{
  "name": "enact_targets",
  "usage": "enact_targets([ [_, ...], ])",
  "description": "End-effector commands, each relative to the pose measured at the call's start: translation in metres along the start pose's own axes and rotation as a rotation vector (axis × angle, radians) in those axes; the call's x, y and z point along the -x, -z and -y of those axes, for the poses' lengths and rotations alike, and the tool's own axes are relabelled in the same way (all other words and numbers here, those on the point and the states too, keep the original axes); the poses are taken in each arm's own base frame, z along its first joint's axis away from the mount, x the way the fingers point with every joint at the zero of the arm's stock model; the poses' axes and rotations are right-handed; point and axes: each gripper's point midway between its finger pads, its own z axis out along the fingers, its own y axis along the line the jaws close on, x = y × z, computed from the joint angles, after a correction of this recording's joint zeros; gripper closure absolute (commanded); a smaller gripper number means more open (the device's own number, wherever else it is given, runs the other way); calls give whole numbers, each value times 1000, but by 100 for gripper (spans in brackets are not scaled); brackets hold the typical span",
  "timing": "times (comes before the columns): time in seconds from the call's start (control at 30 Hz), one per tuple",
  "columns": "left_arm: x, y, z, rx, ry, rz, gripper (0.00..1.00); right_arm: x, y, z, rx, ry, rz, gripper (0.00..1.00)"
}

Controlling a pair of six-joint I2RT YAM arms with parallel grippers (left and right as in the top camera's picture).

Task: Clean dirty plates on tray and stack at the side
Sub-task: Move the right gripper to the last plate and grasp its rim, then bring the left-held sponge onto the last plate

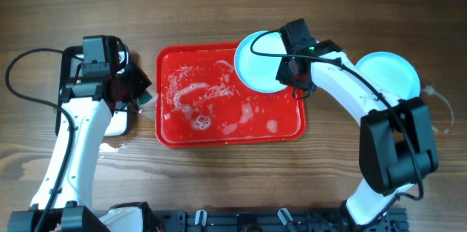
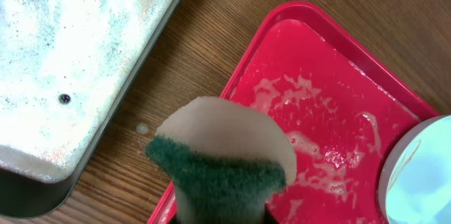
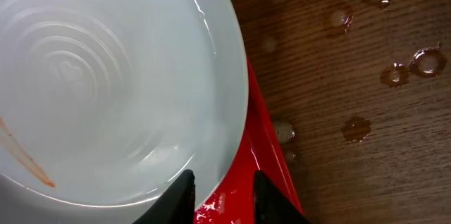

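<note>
The red tray (image 1: 219, 133) lies mid-table, smeared with white foam; it also shows in the left wrist view (image 2: 331, 104). One light-blue plate (image 1: 255, 60) sits at the tray's far right corner and overhangs its rim. In the right wrist view this plate (image 3: 106, 76) has an orange streak. My right gripper (image 1: 295, 71) (image 3: 222, 194) is part open at its rim. A second light-blue plate (image 1: 390, 71) rests on the table at the right. My left gripper (image 1: 135, 90) (image 2: 222, 215) is shut on a green and cream sponge (image 2: 222, 146) above the tray's left edge.
A silver metal pan (image 2: 70, 55) with foamy water stands left of the tray, partly under my left arm (image 1: 117, 124). Water drops (image 3: 416, 62) lie on the wooden table right of the tray.
</note>
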Motion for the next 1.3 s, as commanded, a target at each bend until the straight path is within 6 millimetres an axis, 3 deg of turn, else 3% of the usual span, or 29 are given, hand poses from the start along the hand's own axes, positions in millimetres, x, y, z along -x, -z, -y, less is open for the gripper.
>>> enact_targets([
  [0.0, 2, -1, -3, 14, 13, 6, 96, 0, -10, 7, -35, 0, 2, 77],
  [0.17, 2, -1, -3, 15, 13, 5, 96, -17, -29, 1, -11, 4, -86, 82],
  [0.37, 1, -1, -3, 16, 13, 3, 96, -34, -28, -8, 14, 31, -147, 96],
  [0.53, 1, -1, -3, 16, 13, 3, 96, -70, -21, -41, 70, 149, -211, 96],
  [0.57, 1, -1, -3, 16, 13, 3, 96, -74, -20, -46, 76, 165, -209, 94],
  [0.63, 1, -1, -3, 16, 13, 3, 96, -80, -19, -57, 90, 174, -200, 66],
  [0.73, 1, -1, -3, 15, 14, 2, 96, -74, -16, -67, 111, 143, -175, 58],
  [0.9, -13, -8, -5, 15, 58, -41, 96, -26, -11, -78, 107, 174, 22, 58],
  [1.07, -29, -15, 0, 18, 44, -73, 96, 1, -8, -89, 122, 285, 159, 53],
  [1.2, -38, -20, 26, -4, -6, -50, 96, -2, -25, -89, 107, 322, 150, 62],
  [1.27, -45, -24, 34, 2, -33, -48, 96, -15, -40, -87, 102, 337, 88, 70],
])
